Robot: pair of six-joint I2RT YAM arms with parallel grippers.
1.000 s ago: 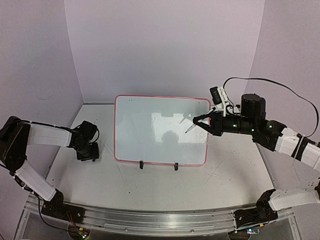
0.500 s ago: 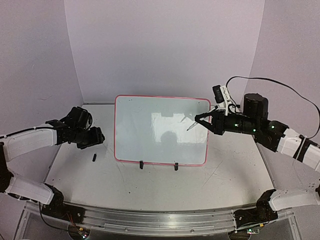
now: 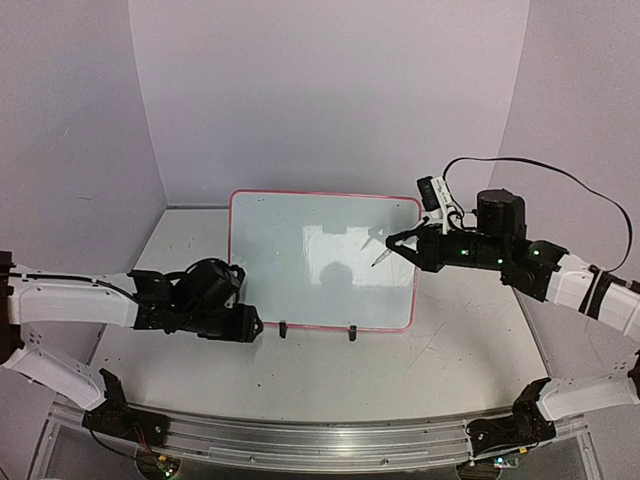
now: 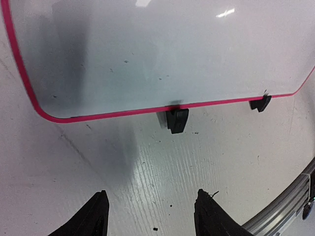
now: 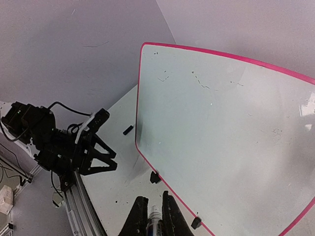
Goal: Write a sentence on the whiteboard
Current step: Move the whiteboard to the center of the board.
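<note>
Found the whiteboard point(image 3: 320, 260) standing on black clip feet point(image 4: 176, 119) at the middle of the table point(image 3: 450, 350). Saw the left gripper point(image 4: 150, 196) spread apart and empty, low before the board's lower left corner. Saw the right gripper point(image 3: 390, 245) clamped on a marker point(image 3: 380, 258) near the board's right side.

Lavender walls point(image 3: 320, 90) — scuffed white table point(image 3: 400, 365)

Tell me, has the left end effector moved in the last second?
Yes. In the top view the left end effector has swung right, from the left side of the table to the lower-left corner of the whiteboard.
</note>
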